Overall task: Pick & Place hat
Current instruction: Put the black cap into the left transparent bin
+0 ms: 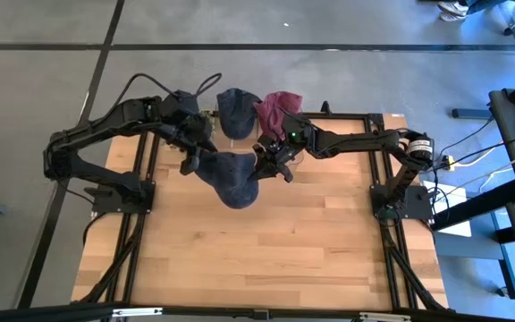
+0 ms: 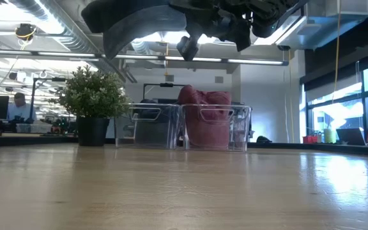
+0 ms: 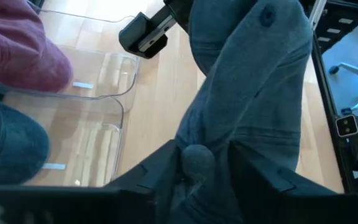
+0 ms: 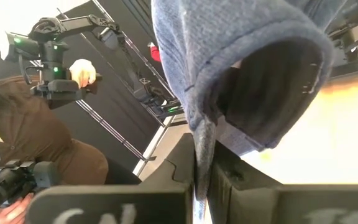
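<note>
The left gripper is pinching a fold of the blue hat between its fingers, which are still closing on the cloth in the left wrist view. The right gripper is doing the same on the opposite edge, its fingers clamping a thin strip of the hat's rim while the open crown is hanging above them in the right wrist view. Between the two arms the hat is hanging in the air, clear of the table, just in front of the two clear bins at the table's far edge.

One bin is holding another blue hat and the bin beside it is holding a red hat. A potted plant is standing to one side of the bins in the low view. Beyond the table, a person is holding a controller arm, seen in the right wrist view.

The risk lies in how little cloth each grip is taking. If the arms are pulling apart or moving out of step, the rim could slip from one pair of fingers, leaving the hat dangling from the other and likely to catch a bin wall or drop short. Releasing unevenly over a bin could also drape the hat across its rim.
</note>
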`<action>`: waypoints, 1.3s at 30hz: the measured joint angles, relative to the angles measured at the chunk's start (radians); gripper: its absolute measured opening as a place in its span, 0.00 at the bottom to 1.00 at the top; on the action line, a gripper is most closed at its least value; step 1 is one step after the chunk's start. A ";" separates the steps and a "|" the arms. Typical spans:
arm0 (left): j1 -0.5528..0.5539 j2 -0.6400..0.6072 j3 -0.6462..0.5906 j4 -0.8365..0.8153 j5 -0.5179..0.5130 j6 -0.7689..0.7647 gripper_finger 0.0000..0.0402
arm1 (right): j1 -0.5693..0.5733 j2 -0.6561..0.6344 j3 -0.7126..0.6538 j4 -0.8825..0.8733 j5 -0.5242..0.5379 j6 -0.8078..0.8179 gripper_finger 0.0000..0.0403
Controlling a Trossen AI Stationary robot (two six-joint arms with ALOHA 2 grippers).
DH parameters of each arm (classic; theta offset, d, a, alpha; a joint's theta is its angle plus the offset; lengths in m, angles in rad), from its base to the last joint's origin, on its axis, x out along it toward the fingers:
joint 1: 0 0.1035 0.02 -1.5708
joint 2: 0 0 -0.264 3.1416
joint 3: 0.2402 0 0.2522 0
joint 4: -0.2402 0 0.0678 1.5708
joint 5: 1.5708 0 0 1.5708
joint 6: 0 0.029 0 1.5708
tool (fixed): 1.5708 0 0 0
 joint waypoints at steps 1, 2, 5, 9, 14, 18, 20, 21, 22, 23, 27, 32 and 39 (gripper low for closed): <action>0.000 0.000 0.000 0.002 0.000 -0.001 0.32 | -0.001 0.000 0.000 0.000 0.000 0.000 0.05; 0.000 0.000 0.000 0.005 0.000 0.002 0.29 | -0.001 0.000 0.000 0.000 0.000 0.000 0.05; 0.000 0.000 0.000 0.012 0.000 0.029 0.20 | -0.001 0.000 0.000 0.000 0.000 -0.001 0.05; 0.000 0.000 0.000 0.013 -0.012 0.092 0.13 | -0.001 0.000 0.000 0.000 0.000 -0.002 0.05; 0.001 0.000 0.003 0.039 -0.020 0.120 0.13 | -0.001 0.000 0.000 0.000 -0.005 -0.011 0.07; 0.002 0.001 0.025 0.042 -0.063 0.143 0.13 | -0.001 0.000 0.000 0.009 -0.037 -0.078 0.15; 0.002 0.001 0.032 0.042 -0.065 0.177 0.13 | -0.003 0.000 0.000 0.041 -0.065 -0.083 0.21; 0.002 0.001 0.038 0.042 -0.066 0.187 0.13 | -0.007 0.000 0.000 0.051 -0.073 -0.079 0.25; 0.002 0.001 0.044 0.044 -0.066 0.196 0.13 | -0.011 0.000 0.000 0.054 -0.078 -0.072 0.29; 0.002 0.001 0.050 0.045 -0.066 0.202 0.13 | -0.017 -0.001 0.000 0.050 -0.080 -0.058 0.32; 0.002 0.004 0.070 0.049 -0.096 0.210 0.13 | -0.067 -0.031 0.000 -0.002 -0.079 -0.056 0.44; 0.002 0.024 0.115 0.050 -0.199 0.239 0.13 | -0.138 -0.103 0.000 -0.150 0.037 -0.101 0.51; 0.002 0.144 0.223 0.033 -0.407 0.244 0.13 | -0.146 -0.274 0.000 -0.402 0.483 -0.299 0.53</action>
